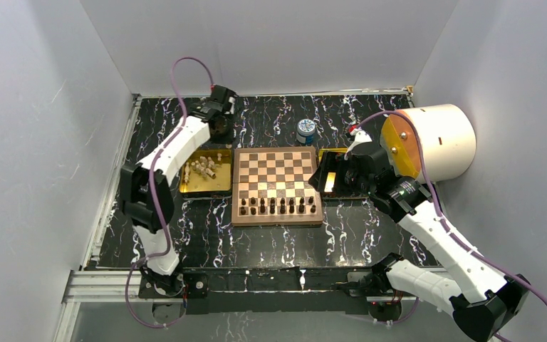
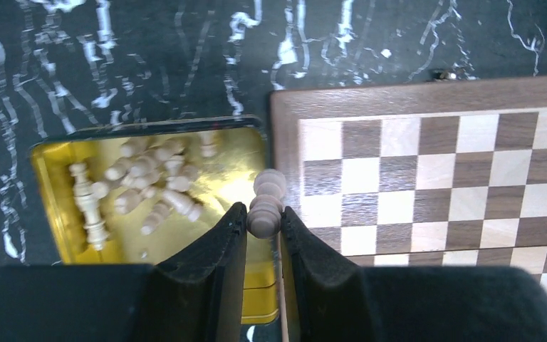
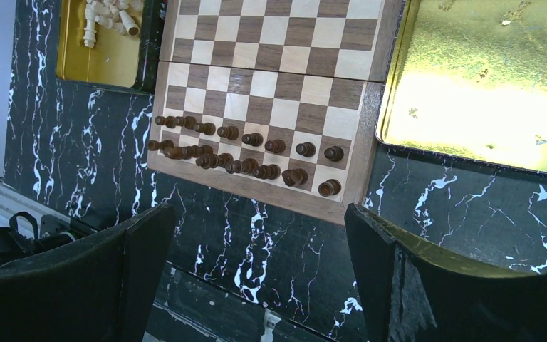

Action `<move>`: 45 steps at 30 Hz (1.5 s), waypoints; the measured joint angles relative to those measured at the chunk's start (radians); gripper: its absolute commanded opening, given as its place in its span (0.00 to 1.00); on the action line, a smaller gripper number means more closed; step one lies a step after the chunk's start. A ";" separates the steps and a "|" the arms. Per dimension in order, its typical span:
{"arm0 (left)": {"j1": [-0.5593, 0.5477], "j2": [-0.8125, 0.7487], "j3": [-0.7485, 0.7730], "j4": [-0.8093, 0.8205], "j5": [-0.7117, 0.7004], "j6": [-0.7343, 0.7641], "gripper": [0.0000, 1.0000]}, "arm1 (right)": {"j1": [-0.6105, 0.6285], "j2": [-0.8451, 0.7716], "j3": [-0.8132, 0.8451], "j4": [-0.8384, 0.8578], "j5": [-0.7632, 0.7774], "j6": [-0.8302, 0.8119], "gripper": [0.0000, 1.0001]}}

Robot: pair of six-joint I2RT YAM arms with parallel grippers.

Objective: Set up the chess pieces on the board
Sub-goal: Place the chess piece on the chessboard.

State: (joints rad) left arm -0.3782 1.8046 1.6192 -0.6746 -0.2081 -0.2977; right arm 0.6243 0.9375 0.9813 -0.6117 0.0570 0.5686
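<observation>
- One cream pawn [image 2: 266,205] is clamped between the pads of the left gripper [image 2: 263,235]. Its rounded end juts past the fingertips, above the line where the left gold tray [image 2: 50,164] meets the left border of the chessboard [image 2: 285,142].
- Other cream pieces [image 1: 202,168] are heaped in that tray. Dark pieces [image 1: 278,206] are ranked in two rows at the board's near edge, and the far rows are bare.
- By judgement, the pawn is best carried to the second row from the far edge and centred over one square. Its base should be turned down and seated flat before the fingers are parted, since a tilted release would likely tip so small a piece.
- The left arm is stretched along the table's left side, elbow raised, with the wrist lifted near the far-left corner.
- The right arm is folded back. The right gripper [image 3: 256,214] is spread wide and holds nothing, beside the board's right edge by the right gold tray [image 3: 470,85].
</observation>
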 measured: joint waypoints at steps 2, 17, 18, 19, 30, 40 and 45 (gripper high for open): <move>-0.036 0.056 0.042 -0.008 -0.002 0.002 0.07 | 0.000 0.000 0.000 0.000 0.000 0.000 0.98; -0.229 0.357 0.298 -0.008 -0.011 0.000 0.06 | 0.000 0.000 0.000 -0.019 0.000 0.000 0.98; -0.236 0.371 0.315 -0.007 -0.013 0.001 0.06 | 0.000 0.000 0.000 -0.019 0.000 0.000 0.98; -0.241 0.385 0.330 -0.006 -0.014 0.003 0.06 | 0.000 0.000 0.000 -0.019 0.000 0.000 0.98; -0.247 0.457 0.377 -0.004 -0.024 0.021 0.07 | 0.000 0.000 0.000 -0.023 0.008 0.000 0.99; -0.258 0.465 0.402 -0.007 -0.011 0.036 0.07 | 0.000 0.007 0.000 -0.022 0.014 0.000 0.99; -0.273 0.467 0.432 -0.007 0.008 0.036 0.08 | 0.000 0.007 0.000 -0.022 0.019 -0.003 0.99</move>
State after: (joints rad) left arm -0.6510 2.2711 2.0510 -0.6819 -0.1997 -0.2615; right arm 0.6243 0.9447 0.9817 -0.6338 0.0765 0.5659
